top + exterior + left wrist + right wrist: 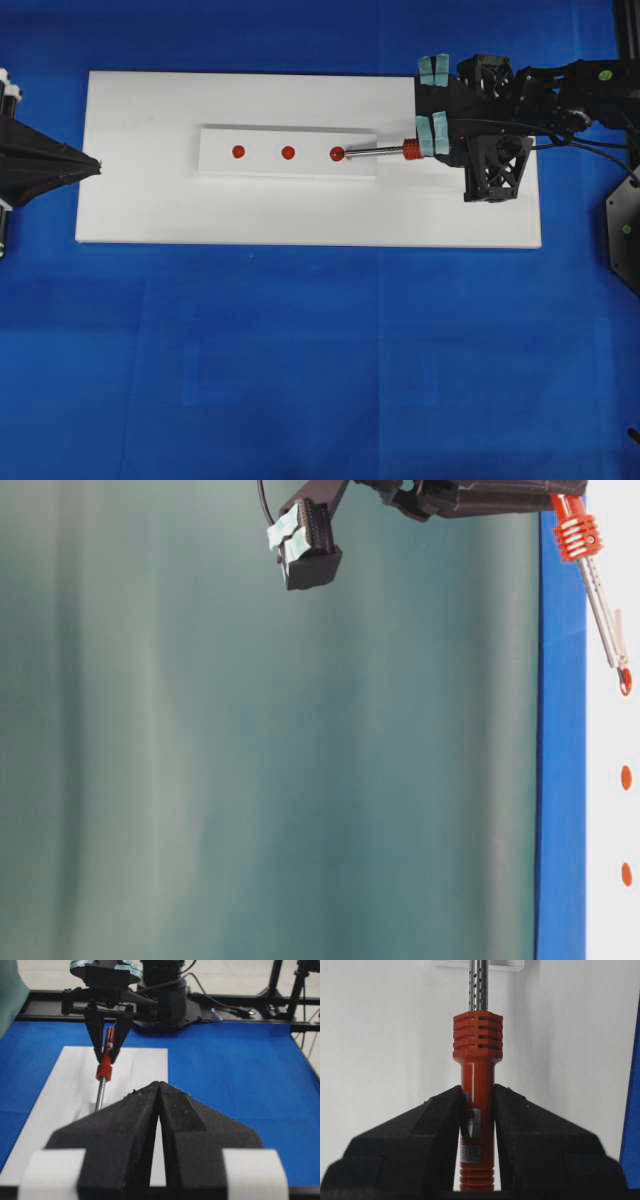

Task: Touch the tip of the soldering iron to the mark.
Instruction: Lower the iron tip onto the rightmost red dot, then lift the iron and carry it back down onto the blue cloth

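The soldering iron [385, 152] lies nearly level over the white board, with its red ribbed handle [477, 1035] clamped in my right gripper [477, 1097], which is shut on it. Its silver shaft points left, and the tip [346, 154] sits at the right edge of the rightmost red mark [337, 153]. From table level the tip [622, 668] slopes down and meets that mark [625, 684]. My left gripper [88, 163] is shut and holds nothing, and is held still high above the board's left edge. In the left wrist view its closed fingertips [158, 1086] face the iron [104, 1070].
A raised white strip [262, 168] carries three red marks in a row; the other two [288, 152] [238, 152] lie left of the tip. The strip sits on a white board [150, 200] on blue cloth [320, 360]. The iron's black cord [590, 140] trails along the right arm.
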### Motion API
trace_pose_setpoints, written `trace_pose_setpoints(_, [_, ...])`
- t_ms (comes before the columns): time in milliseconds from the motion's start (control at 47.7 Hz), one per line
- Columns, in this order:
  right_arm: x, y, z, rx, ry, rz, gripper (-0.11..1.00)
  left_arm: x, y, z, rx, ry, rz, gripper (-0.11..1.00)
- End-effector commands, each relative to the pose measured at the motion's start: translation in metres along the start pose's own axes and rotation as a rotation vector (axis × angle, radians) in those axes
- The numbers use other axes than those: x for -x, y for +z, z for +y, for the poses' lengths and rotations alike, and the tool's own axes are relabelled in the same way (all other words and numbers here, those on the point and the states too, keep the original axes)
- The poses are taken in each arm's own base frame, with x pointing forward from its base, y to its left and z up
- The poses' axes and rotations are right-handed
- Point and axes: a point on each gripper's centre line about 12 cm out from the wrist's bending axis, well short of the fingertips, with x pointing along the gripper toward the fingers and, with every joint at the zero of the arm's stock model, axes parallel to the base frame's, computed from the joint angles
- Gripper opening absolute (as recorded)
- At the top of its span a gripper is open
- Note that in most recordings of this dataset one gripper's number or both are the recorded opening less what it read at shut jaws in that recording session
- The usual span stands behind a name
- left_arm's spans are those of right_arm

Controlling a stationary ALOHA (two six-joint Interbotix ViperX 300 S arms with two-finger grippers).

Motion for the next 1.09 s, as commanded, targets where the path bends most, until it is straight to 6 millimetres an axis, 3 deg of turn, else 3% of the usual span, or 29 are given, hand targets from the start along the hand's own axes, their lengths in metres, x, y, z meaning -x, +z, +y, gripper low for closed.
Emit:
trace_pose_setpoints(0, [0.004,0.006,0.0,-0.001,-0.003,-0.026,0.06,-0.002,0.009,0.0,-0.004,-0.001,-0.026,0.0])
trace_pose_setpoints(713, [0.006,0.008,-0.001,0.0,-0.004,-0.03,0.06,-0.002,0.009,0.0,0.002,-0.001,-0.031,0.0])
trace_pose_setpoints(902, [0.027,0.022,-0.002,-0.001,-0.008,-0.075,0.06,-0.002,0.009,0.0,0.002,-0.003,-0.031,0.0])
trace_pose_setpoints(1069, [0.064,0.037,-0.002,-0.002,-0.017,-0.149,0.06,-0.002,0.009,0.0,0.002,-0.003,-0.031,0.0])
